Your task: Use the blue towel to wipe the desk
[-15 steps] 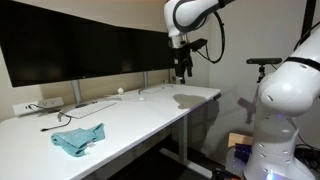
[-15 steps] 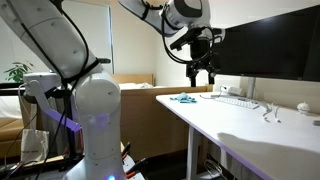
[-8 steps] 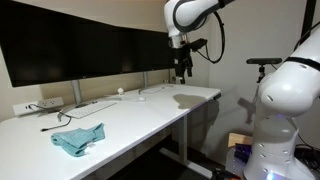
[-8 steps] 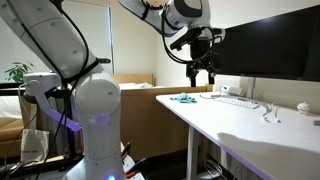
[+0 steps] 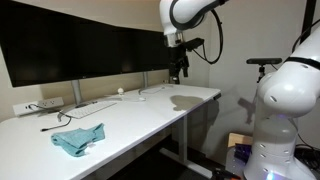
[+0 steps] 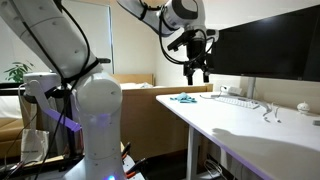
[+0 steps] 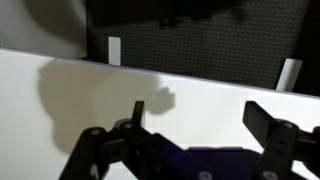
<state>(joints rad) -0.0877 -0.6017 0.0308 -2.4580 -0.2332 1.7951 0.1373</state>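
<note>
The blue towel [image 5: 78, 140] [image 6: 183, 98] lies crumpled on the white desk [image 5: 150, 110] [image 6: 245, 125], close to the front edge. My gripper [image 5: 179, 73] [image 6: 197, 73] hangs well above the desk, in front of the monitors and far from the towel. It is open, fingers pointing down. In the wrist view the gripper [image 7: 200, 115] stands open with nothing between its fingers, over bare desk [image 7: 210, 90] and its own shadow. The towel is out of that view.
A row of dark monitors [image 5: 80, 50] [image 6: 270, 40] lines the back of the desk, with stands [image 7: 113, 50], cables and a power strip [image 5: 40, 104] below. A keyboard [image 6: 237, 101] lies near them. The white robot base [image 5: 284, 164] [image 6: 90, 120] stands beside the desk.
The gripper has drifted slightly sideways above the desk, staying open. The towel has not moved.
</note>
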